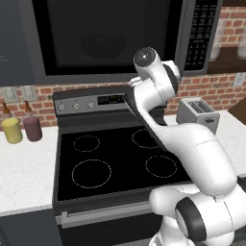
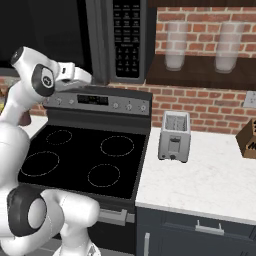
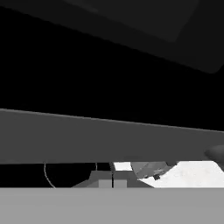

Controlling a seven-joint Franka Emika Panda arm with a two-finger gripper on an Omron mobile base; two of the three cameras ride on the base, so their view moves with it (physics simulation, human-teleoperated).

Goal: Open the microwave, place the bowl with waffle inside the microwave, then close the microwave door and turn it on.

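Red brick wall [image 2: 210, 107] behind, white speckled counter [image 2: 200, 175] either side of a black glass-top stove [image 1: 115, 158] w/ four thin ring burners and a grey control strip at its back; the strip's display and knob marks are too small to read. Above it hangs the large dark grey over-range microwave [image 1: 43, 57], its wide dark door w/ black glass window [image 1: 110, 33] shut flush and facing out into the room, long axis running left-right. Black keypad panel [image 2: 127, 37] on the microwave's right side runs vertical; rows of pale button legends show but none legible. Through the glass, a faint round bowl shape [image 1: 102, 44] sits inside, roughly centre, rim up; waffle can't be made out in it. White arm rises from the base, wrist up near the microwave's lower right corner, forearm reaching toward the door's lower edge. Gripper [image 3: 112, 180] clenched tight, tips together, nothing between them; in hand view it sits just under a broad grey band of the microwave's lower edge, black glass above. Silver two-slot toaster [image 2: 174, 135] on the counter right of stove. Left of stove, a yellow jar [image 1: 12, 130] and a mauve jar [image 1: 32, 128] stand side by side, labels none readable. Dark shelf [image 2: 200, 75] on the right holds two translucent glasses [image 2: 175, 45].
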